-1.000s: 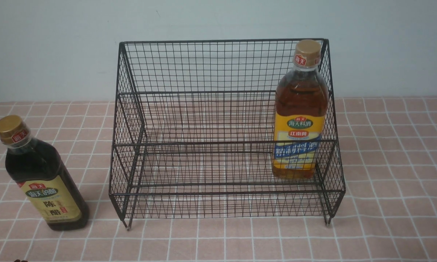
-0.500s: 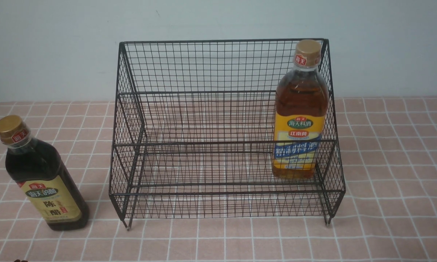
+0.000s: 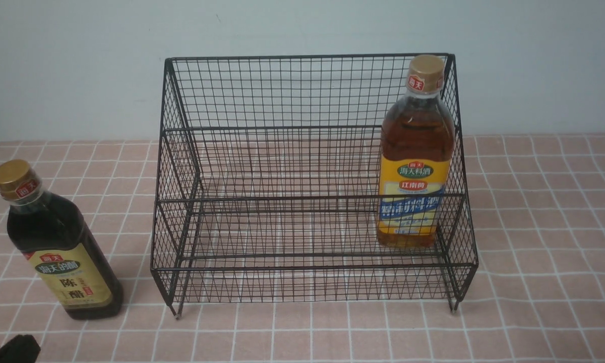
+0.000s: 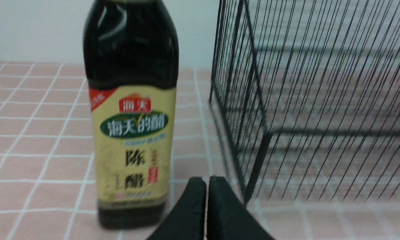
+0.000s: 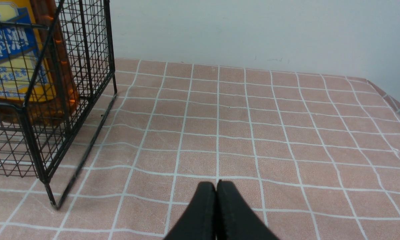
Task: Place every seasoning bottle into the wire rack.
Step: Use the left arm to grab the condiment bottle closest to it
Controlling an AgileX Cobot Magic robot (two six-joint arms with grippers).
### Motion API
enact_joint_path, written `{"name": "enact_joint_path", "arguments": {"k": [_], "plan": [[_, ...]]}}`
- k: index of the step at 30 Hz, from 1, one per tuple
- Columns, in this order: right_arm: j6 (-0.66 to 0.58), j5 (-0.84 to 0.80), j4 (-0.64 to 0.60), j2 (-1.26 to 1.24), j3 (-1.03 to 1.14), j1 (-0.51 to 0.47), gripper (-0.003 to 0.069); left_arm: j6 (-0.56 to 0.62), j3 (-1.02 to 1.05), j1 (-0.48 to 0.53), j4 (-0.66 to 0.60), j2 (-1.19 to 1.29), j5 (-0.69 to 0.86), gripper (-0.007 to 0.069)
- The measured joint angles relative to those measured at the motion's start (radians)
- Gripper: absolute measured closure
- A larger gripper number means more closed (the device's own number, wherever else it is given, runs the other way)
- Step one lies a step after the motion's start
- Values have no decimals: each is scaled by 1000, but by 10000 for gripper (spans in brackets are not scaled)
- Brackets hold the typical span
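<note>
Amber bottle (image 3: 416, 161) upright in rack (image 3: 282, 91), right end
Dark bottle (image 3: 60, 242) standing left of rack; left gripper (image 4: 206, 186) and right gripper (image 5: 216, 190) pressed together, empty

- The table (image 3: 534, 302) showed a top of pink squares parted by white lines.
- The wire rack (image 3: 307, 199) stood on its short legs near the table's middle.
- The dark bottle (image 3: 63, 252) stood upright on the table, left of the wire rack and apart from it.
</note>
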State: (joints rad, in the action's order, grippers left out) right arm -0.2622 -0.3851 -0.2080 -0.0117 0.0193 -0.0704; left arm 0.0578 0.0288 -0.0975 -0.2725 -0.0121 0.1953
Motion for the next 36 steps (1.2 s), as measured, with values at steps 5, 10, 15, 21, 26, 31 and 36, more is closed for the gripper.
{"name": "enact_joint_path", "arguments": {"k": [5, 10, 15, 21, 26, 31, 36], "plan": [[-9, 0, 0, 0, 0, 0, 672, -29, 0, 0, -184, 0, -219, 631], [-9, 0, 0, 0, 0, 0, 672, -5, 0, 0, -193, 0, -525, 631], [-10, 0, 0, 0, 0, 0, 672, 148, -102, 0, -133, 118, -581, 631], [-11, 0, 0, 0, 0, 0, 672, 243, -269, 0, -121, 448, -542, 564], [-11, 0, 0, 0, 0, 0, 672, 245, -359, 0, -120, 682, -599, 401], [-11, 0, 0, 0, 0, 0, 672, 248, -406, 0, -145, 853, -683, 195], [-11, 0, 0, 0, 0, 0, 672, 248, -411, 0, -238, 989, -776, 67]]}}
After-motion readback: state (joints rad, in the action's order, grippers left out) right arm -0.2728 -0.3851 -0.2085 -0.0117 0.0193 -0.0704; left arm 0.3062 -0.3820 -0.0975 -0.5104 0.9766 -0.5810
